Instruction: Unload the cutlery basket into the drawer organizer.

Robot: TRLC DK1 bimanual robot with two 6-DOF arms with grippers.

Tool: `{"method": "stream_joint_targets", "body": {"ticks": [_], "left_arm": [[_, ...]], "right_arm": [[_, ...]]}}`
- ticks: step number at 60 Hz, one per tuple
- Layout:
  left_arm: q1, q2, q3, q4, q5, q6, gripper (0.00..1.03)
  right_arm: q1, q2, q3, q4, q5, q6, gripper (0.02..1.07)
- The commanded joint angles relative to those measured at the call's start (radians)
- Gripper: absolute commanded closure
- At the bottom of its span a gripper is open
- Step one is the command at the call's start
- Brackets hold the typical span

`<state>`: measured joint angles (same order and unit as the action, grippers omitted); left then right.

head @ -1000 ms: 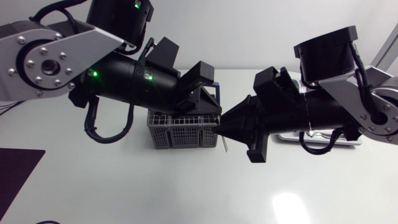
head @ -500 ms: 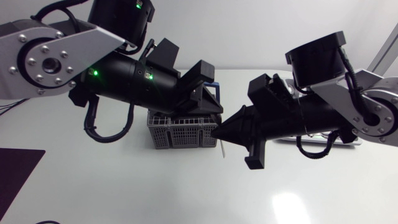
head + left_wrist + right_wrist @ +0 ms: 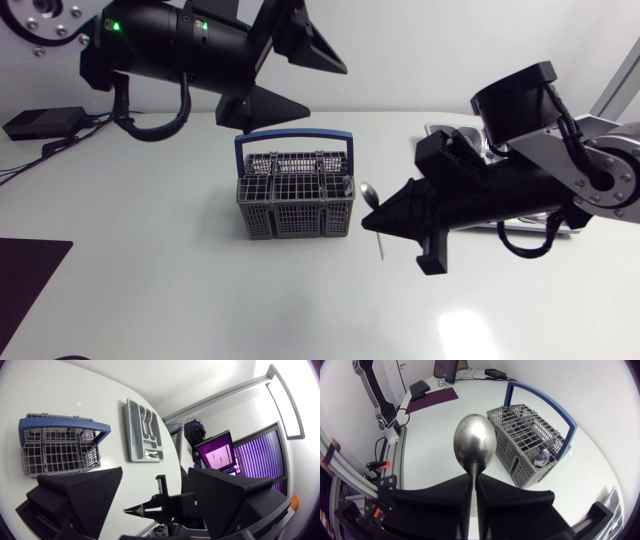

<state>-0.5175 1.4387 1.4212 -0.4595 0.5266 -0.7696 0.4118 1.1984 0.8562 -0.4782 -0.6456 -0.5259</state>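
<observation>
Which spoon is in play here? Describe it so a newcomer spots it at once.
Start at the grey wire basket with the blue handle, in the middle of the table. Just right of it, the right hand pinches a shiny metal spoon by its stem. Unlike anything in the basket, it is held up, round bowl jutting past the black fingers.

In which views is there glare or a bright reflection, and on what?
Head view: a bright glare patch on the bare table. Right wrist view: the spoon, held in the right tool, carries a pale highlight. Left wrist view: the drawer organizer shows no glare.
</observation>
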Motion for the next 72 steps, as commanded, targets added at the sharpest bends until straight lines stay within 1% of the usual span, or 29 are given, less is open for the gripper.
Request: {"method": "stream_joint_targets", "body": {"ticks": [1,6,10,17,21,27,33,36,44,48,55,64,72], "left_arm": [[0.033,0.048,0.042,-0.010,0.010,-0.062,0.06],[0.036,0.081,0.044,-0.025,0.007,-0.057,0.06],[0.013,0.109,0.042,-0.051,0.004,-0.042,0.05],[-0.042,0.149,0.036,-0.080,-0.074,0.012,0.05],[-0.067,0.172,0.041,-0.102,-0.126,0.044,0.05],[-0.095,0.203,0.045,-0.123,-0.181,0.085,0.05],[-0.113,0.229,0.055,-0.142,-0.206,0.110,0.05],[-0.121,0.238,0.055,-0.145,-0.221,0.121,0.05],[-0.136,0.255,0.056,-0.145,-0.238,0.130,0.05],[-0.141,0.264,0.059,-0.145,-0.247,0.136,0.05],[-0.144,0.281,0.071,-0.145,-0.258,0.141,0.05],[-0.154,0.296,0.088,-0.145,-0.278,0.147,0.05],[-0.165,0.307,0.093,-0.145,-0.283,0.153,0.05]], "right_arm": [[-0.054,0.001,-0.014,-0.040,-0.025,-0.075,1.02],[-0.133,0.001,-0.005,-0.086,-0.046,-0.151,1.02],[-0.202,0.012,0.004,-0.117,-0.062,-0.210,1.02],[-0.326,0.046,0.023,-0.172,-0.077,-0.339,1.02],[-0.413,0.075,0.047,-0.215,-0.089,-0.434,1.02],[-0.528,0.121,0.086,-0.266,-0.092,-0.568,1.02],[-0.637,0.187,0.135,-0.301,-0.091,-0.689,1.02],[-0.689,0.219,0.152,-0.306,-0.078,-0.767,1.02],[-0.806,0.319,0.222,-0.309,-0.055,-0.896,1.02],[-0.855,0.363,0.250,-0.301,-0.046,-0.971,1.02],[-0.904,0.444,0.287,-0.235,-0.005,-1.019,1.02],[-0.936,0.529,0.284,-0.080,0.083,-1.071,1.02],[-0.947,0.576,0.276,0.010,0.135,-1.106,1.02]]}}
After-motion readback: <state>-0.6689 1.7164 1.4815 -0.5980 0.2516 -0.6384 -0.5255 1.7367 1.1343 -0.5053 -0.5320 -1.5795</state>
